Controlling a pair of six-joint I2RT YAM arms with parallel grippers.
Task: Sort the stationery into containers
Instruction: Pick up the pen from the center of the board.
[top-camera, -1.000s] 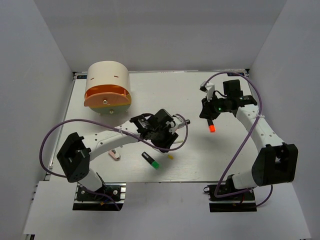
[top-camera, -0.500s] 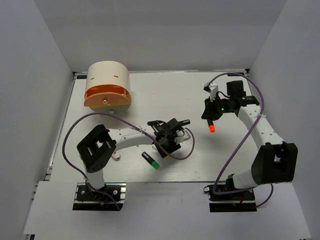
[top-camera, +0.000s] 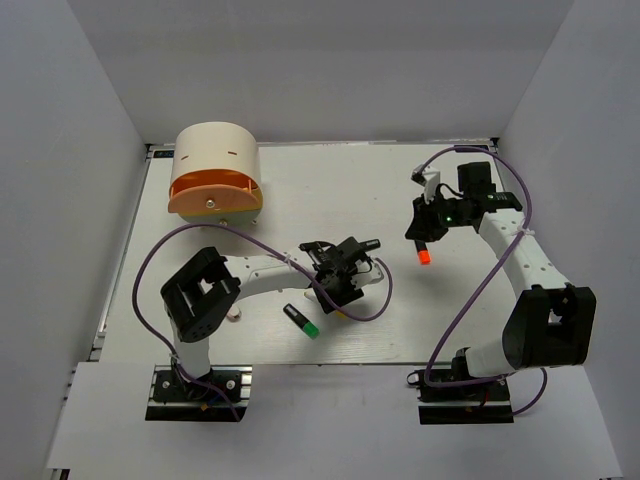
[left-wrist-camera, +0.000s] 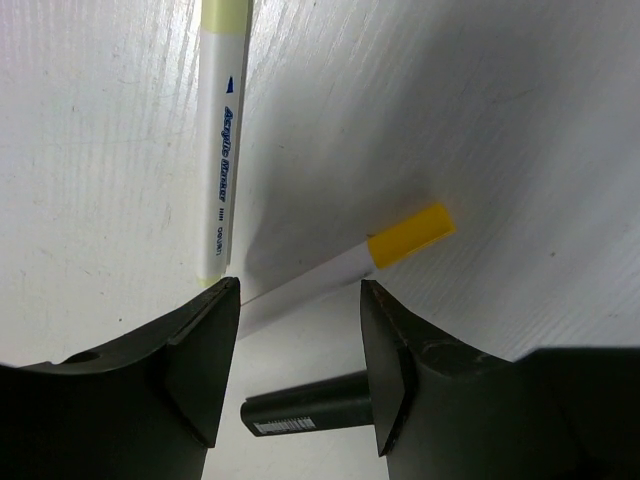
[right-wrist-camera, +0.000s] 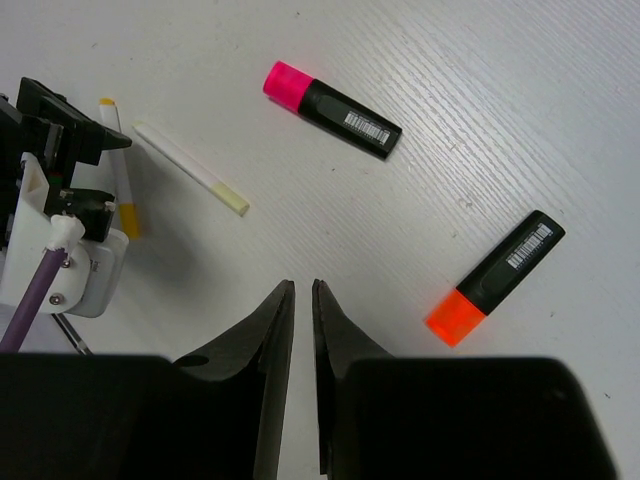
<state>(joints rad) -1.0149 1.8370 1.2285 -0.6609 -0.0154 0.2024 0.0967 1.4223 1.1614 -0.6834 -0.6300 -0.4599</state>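
Observation:
My left gripper (left-wrist-camera: 300, 335) is open and low over the table, its jaws on either side of a white pen with a yellow cap (left-wrist-camera: 405, 235). A second pen with a pale yellow end (left-wrist-camera: 222, 150) lies just left of it. A black highlighter body (left-wrist-camera: 310, 408) lies between the fingers, its cap hidden. My right gripper (right-wrist-camera: 303, 290) is shut and empty above the table. The orange-capped highlighter (right-wrist-camera: 495, 280) lies to its right and the pink-capped one (right-wrist-camera: 330, 108) beyond it. The green-capped highlighter (top-camera: 302, 322) lies near the front. The cream organizer (top-camera: 215, 160) with its orange drawer (top-camera: 215, 197) stands at the back left.
The left arm (top-camera: 260, 270) and its purple cable stretch across the table's middle. A small white-pink eraser (top-camera: 232, 314) lies beside the left arm's elbow. White walls close in the left, back and right sides. The right arm's cable loops above the right gripper (top-camera: 418, 228).
The left arm has swung its elbow toward the middle and brought its gripper down over the pens. The right gripper has drifted slightly right. Nothing was picked up.

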